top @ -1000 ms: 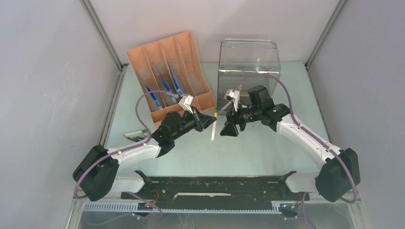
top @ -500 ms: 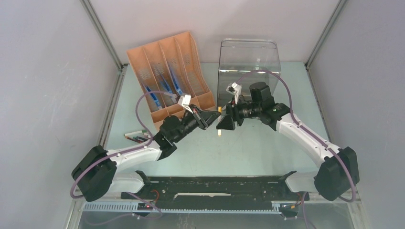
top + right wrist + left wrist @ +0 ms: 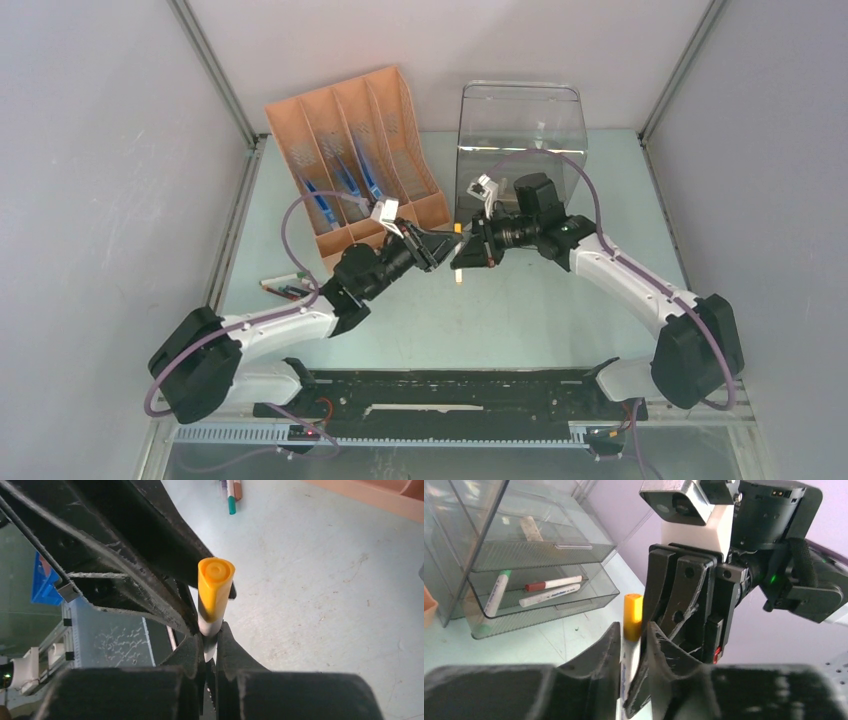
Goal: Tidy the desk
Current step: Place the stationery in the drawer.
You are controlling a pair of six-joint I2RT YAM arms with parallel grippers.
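Note:
A white marker with an orange cap hangs upright above the middle of the pale green desk, between both grippers. My right gripper comes from the right and is shut on the marker's white barrel, well below the cap. My left gripper faces it from the left. Its jaws stand narrowly apart around the same marker, with a thin gap on one side. The left gripper and right gripper nearly touch.
An orange file rack holding blue items stands at the back left. A clear drawer unit at the back centre holds several markers. Loose pens lie on the desk at the left.
The left arm lifted the marker upright toward the right gripper. The right gripper closed on its barrel, and the left jaws loosened slightly.

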